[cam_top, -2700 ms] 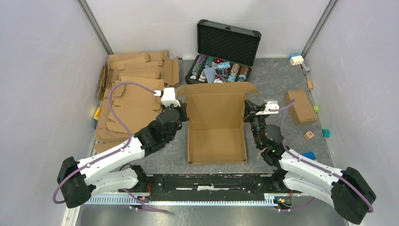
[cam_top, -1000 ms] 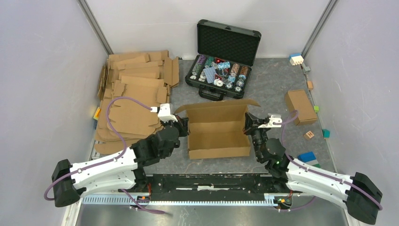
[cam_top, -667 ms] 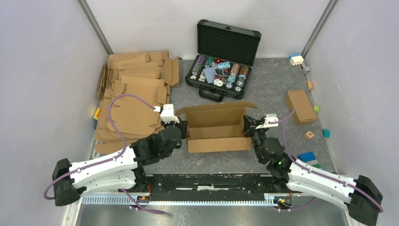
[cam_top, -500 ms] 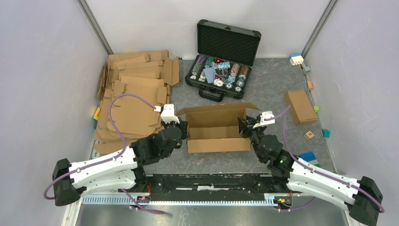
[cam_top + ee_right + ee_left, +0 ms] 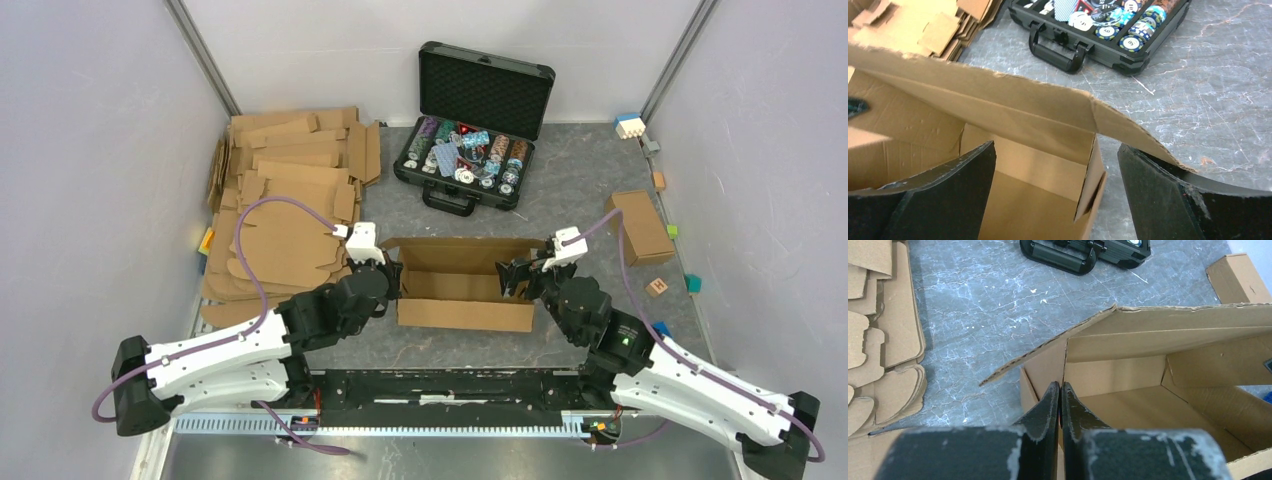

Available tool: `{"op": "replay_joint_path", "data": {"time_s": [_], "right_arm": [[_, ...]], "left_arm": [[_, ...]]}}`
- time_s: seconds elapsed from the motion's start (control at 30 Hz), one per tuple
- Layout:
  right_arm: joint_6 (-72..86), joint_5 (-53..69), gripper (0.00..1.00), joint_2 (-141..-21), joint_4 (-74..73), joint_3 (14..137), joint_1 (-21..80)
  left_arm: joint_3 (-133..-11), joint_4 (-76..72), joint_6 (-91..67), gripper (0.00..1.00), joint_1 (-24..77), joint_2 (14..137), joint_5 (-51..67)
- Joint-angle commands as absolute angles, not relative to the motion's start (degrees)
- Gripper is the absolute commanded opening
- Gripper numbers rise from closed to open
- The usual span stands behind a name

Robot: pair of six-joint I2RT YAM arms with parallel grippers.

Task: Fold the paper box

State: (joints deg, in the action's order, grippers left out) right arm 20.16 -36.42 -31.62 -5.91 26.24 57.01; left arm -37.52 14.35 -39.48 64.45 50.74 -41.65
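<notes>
Cardboard paper box [image 5: 465,315]: left claw [image 5: 1060,390] clenched on its left wall; we centre the released right claw [image 5: 1057,147] over the right wall.

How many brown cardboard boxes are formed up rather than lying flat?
2. The large open brown corrugated paper box sits centre; the smaller closed brown cardboard box sits to its right. The flat cardboard stack may hide others.

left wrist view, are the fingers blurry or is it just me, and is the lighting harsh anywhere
Left wrist: the fingers close to the lens look slightly soft, the paper box is sharp. Right wrist: the same, soft dark fingers, crisp cardboard edge. Top external: even light, faint shadows only, no glare on the table.
</notes>
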Motion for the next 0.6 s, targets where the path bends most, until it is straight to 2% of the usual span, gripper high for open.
{"op": "replay_joint_path", "data": {"time_s": [0.0,0.1,0.37,0.57], "right_arm": [[15.39,-29.51,0.97,-29.59,-15.69,31.45,57.40],[9.69,-22.48,0.98,-28.14,-18.69,34.73,57.39],[0.53,-13.24,0.98,-29.88,-27.95,49.60,57.39],[-8.16,-8.21,0.97,-38.68,-30.21,56.97,57.38]], "left_arm": [[-39.92,15.47,-39.87,0.08,65.13,51.69,-41.13],[-40.17,15.42,-39.71,0.08,65.22,52.23,-41.24],[-40.50,15.38,-39.72,0.08,65.48,53.22,-41.56],[-40.47,15.37,-39.51,0.08,65.57,53.26,-42.00]]}}
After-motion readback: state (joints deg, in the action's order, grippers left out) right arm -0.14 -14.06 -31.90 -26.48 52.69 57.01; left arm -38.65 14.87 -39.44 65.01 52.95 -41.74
